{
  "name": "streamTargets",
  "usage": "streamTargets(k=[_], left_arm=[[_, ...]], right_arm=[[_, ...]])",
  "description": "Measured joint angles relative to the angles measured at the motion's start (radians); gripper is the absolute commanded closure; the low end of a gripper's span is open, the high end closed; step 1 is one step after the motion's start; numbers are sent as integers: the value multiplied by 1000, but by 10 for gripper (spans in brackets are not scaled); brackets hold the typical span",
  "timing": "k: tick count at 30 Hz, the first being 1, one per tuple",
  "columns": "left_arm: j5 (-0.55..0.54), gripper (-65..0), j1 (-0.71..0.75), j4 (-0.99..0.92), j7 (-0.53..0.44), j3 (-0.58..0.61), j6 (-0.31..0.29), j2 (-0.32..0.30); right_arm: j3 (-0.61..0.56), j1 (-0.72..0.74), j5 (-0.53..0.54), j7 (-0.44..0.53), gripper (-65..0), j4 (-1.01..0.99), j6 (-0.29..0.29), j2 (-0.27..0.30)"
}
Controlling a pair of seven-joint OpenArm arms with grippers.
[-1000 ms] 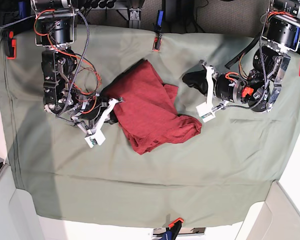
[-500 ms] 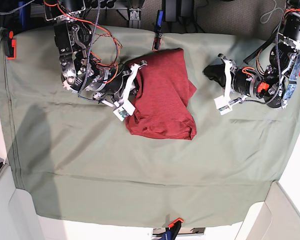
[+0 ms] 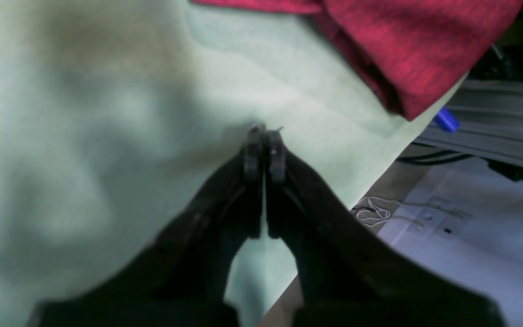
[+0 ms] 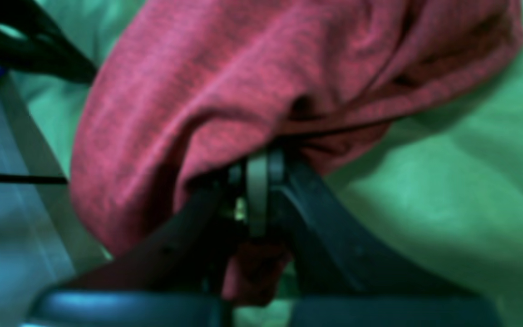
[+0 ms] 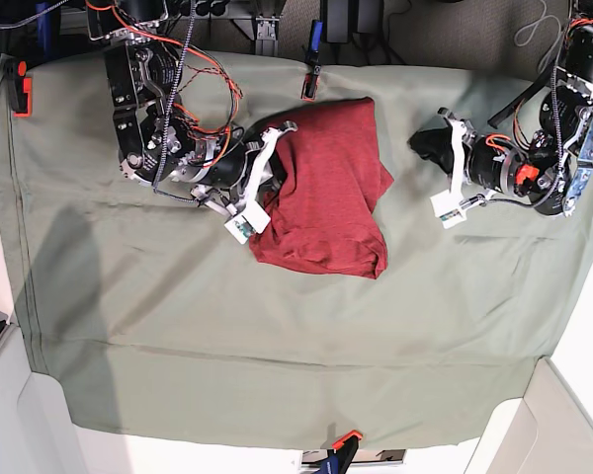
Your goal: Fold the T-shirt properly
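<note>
The dark red T-shirt (image 5: 326, 193) lies as a folded bundle on the sage-green table cloth (image 5: 277, 336), at the middle of the back half. My right gripper (image 5: 274, 176) is at its left edge and shut on a fold of the fabric. The right wrist view shows the jaws (image 4: 257, 181) pinching the shirt (image 4: 266, 81), which bulges over them. My left gripper (image 5: 417, 144) is shut and empty, a short way to the right of the shirt. In the left wrist view it (image 3: 263, 136) hovers over bare cloth, with the shirt's corner (image 3: 402, 45) beyond it.
Red clamps hold the cloth at the back left (image 5: 20, 89), back middle (image 5: 309, 87) and front edge (image 5: 346, 437). The cloth's edge and cables (image 3: 470, 154) are close to my left gripper. Pale bins stand at the front corners (image 5: 558, 425).
My right gripper has carried the shirt's left part up and toward the back, so the bundled shirt has shifted and now lies straighter. My left gripper has drawn away to the right.
</note>
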Motion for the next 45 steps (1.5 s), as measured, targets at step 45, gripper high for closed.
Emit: streamTargets(k=[45], left_arm=[[187,-9,1100,399,-39,-755,-2,230]], right_arm=[[479,-898,163,-108,0,544,-19,329]])
